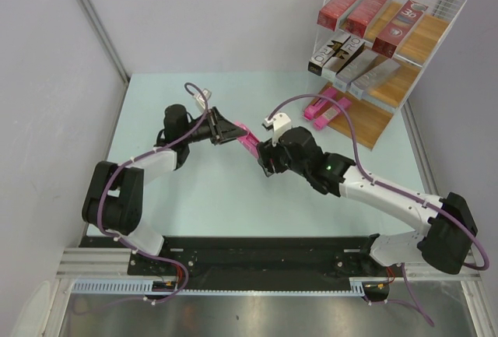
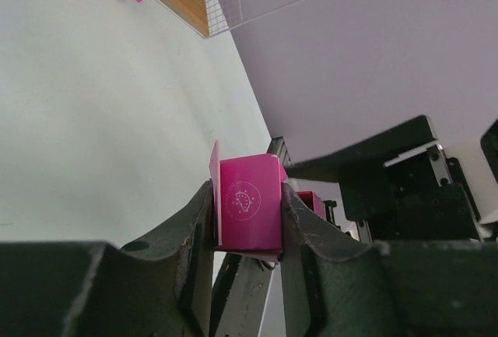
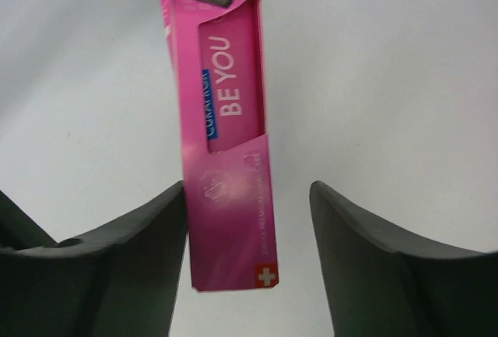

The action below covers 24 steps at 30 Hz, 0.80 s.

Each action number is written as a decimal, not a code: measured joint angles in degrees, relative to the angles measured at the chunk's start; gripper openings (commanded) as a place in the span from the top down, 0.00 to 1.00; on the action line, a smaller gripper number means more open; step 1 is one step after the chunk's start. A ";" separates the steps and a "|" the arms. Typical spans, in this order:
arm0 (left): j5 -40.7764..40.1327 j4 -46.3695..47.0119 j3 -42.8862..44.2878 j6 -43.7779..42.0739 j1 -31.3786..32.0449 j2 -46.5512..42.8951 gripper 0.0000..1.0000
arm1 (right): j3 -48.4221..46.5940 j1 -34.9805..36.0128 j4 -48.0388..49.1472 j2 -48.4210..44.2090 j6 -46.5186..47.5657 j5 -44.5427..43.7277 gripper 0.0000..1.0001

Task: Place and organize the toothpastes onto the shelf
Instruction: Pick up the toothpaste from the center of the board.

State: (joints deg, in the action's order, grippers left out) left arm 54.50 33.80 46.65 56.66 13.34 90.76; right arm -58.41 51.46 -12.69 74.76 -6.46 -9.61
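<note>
A bright pink toothpaste carton (image 1: 249, 141) hangs above the table between the two arms. My left gripper (image 1: 232, 131) is shut on its one end; in the left wrist view the carton's pink end face (image 2: 250, 205) sits pinched between both fingers (image 2: 194, 236). My right gripper (image 1: 264, 158) is open around the other end. In the right wrist view the carton (image 3: 226, 158) lies beside the left finger (image 3: 148, 228), with a clear gap to the right one. The shelf (image 1: 447, 2) at the far right holds three dark red toothpastes (image 1: 366, 6), silver-grey ones (image 1: 362, 68) and two pink ones (image 1: 327, 109).
The shelf's bottom wooden board (image 1: 369, 123) has bare room to the right of the pink cartons. A grey wall post (image 1: 93, 22) stands at the table's far left. Both arms' cables arc above the table's middle.
</note>
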 measured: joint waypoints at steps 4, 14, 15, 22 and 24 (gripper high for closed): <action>-0.50 5.92 -0.04 4.48 0.42 0.02 0.74 | 0.02 -2.01 0.17 -1.60 -2.19 -1.33 0.07; -15.85 34.07 -2.49 22.56 6.21 1.11 0.71 | 8.09 -13.00 5.20 -24.94 -19.02 2.12 0.00; -17.27 34.95 -2.54 22.99 7.39 1.20 0.71 | 9.46 -14.80 6.54 -27.65 -20.94 2.49 0.01; -31.93 37.09 -1.86 22.95 19.34 1.22 0.69 | 18.01 -25.94 15.85 -42.32 -34.14 9.70 0.00; -34.80 37.03 -1.01 22.75 21.55 1.31 0.68 | 18.14 -27.85 17.62 -42.36 -36.96 12.90 0.00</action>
State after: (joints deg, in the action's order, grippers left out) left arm 19.70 70.83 45.65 79.42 34.89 92.07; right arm -40.27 23.62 4.93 32.40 -43.42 3.29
